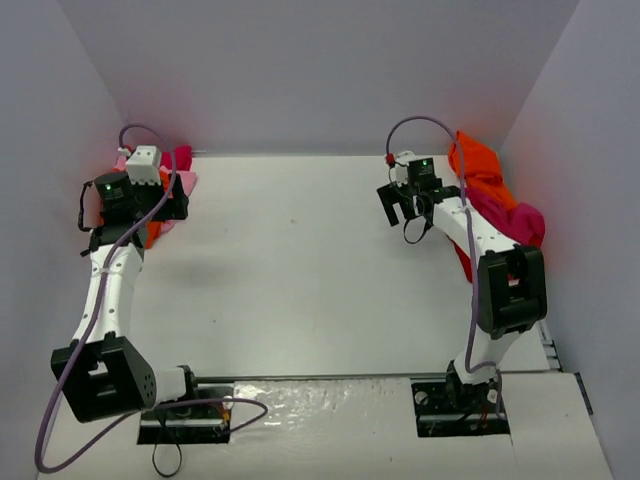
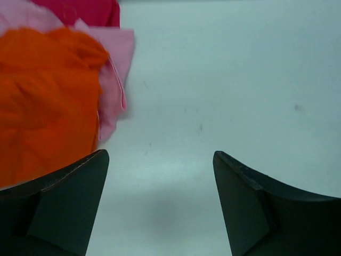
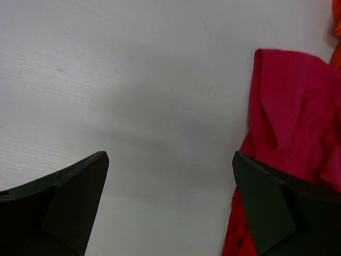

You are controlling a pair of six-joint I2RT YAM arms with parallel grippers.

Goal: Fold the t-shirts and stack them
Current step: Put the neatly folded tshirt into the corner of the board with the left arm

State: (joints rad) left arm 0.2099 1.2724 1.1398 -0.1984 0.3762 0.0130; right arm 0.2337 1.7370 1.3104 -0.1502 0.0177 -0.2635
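A stack of shirts lies at the far left: an orange shirt (image 2: 42, 96) on top of a light pink shirt (image 2: 114, 69) and a magenta shirt (image 2: 88, 10). My left gripper (image 2: 160, 160) is open and empty over bare table just right of the stack; in the top view it (image 1: 150, 205) hovers over the stack's edge. A loose heap at the far right holds an orange shirt (image 1: 478, 165), a magenta shirt (image 1: 520, 220) and a red shirt (image 3: 237, 237). My right gripper (image 3: 169, 160) is open and empty, just left of the heap (image 1: 408, 205).
White walls close in the table (image 1: 300, 260) on the left, back and right. The heap leans against the right wall. A purple cable loops above each arm.
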